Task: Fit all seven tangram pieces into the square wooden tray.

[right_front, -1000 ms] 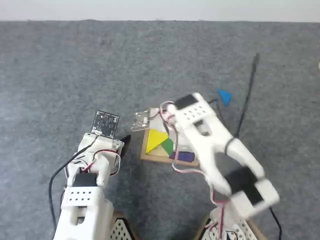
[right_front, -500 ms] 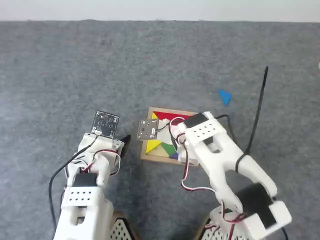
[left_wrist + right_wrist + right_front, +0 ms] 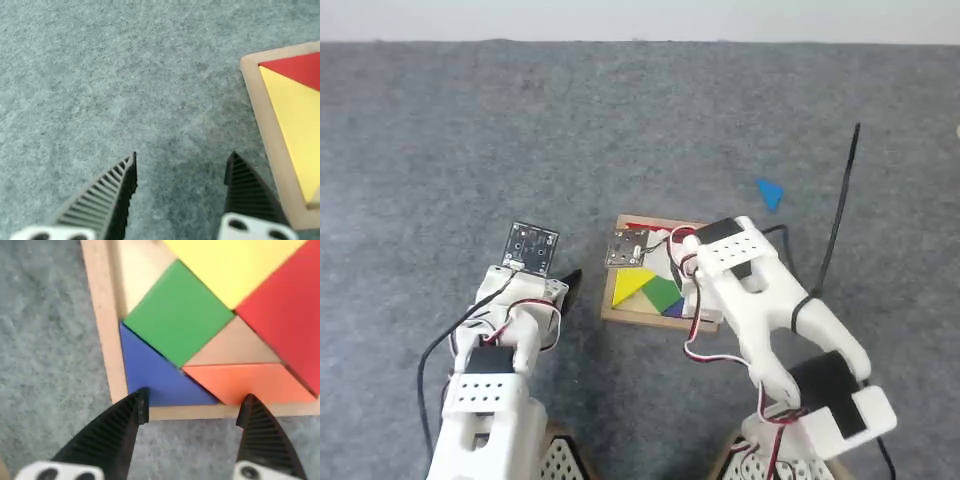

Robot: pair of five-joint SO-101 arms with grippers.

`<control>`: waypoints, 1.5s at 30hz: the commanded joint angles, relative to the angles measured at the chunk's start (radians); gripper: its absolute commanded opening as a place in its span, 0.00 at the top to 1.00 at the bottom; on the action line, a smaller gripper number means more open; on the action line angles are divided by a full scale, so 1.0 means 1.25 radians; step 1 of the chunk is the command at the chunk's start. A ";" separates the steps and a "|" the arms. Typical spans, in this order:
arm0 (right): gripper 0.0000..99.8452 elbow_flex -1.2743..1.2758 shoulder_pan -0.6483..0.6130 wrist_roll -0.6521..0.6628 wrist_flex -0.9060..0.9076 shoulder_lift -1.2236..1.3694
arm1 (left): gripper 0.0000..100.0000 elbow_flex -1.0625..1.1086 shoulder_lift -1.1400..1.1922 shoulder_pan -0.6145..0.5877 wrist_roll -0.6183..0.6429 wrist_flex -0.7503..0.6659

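The square wooden tray [image 3: 612, 312] lies mid-table with yellow [image 3: 632, 284], green [image 3: 664, 292] and red [image 3: 645, 228] pieces inside. My right arm [image 3: 740, 270] hangs over its right half. In the right wrist view my right gripper [image 3: 195, 399] is open above the tray's edge [image 3: 102, 315], over a blue triangle [image 3: 155, 377] and an orange piece [image 3: 245, 382], next to a green square [image 3: 177, 312]. Bare wood gaps [image 3: 232, 347] show between pieces. A small blue triangle [image 3: 770, 193] lies loose on the carpet beyond the tray. My left gripper [image 3: 182, 162] is open over carpet beside the tray corner [image 3: 250, 90].
Grey carpet covers the table. A black cable [image 3: 835, 210] runs along the right side near the loose blue triangle. My left arm [image 3: 505, 330] sits at the near left, left of the tray. Open carpet lies at the far side.
My right arm has pulled back and settled over the tray's right half, uncovering more of the yellow and green pieces. The left arm has not moved.
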 commanded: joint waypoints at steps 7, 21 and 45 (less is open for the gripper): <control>0.71 -0.118 0.017 -0.052 0.117 -0.143 | 0.72 -0.004 -0.015 -0.002 -0.007 -0.016; 0.71 -0.324 0.322 -0.265 0.006 -0.042 | 0.72 -0.004 -0.015 -0.002 -0.007 -0.016; 0.70 -0.998 0.317 -0.447 0.152 0.634 | 0.72 -0.004 -0.015 -0.002 -0.007 -0.015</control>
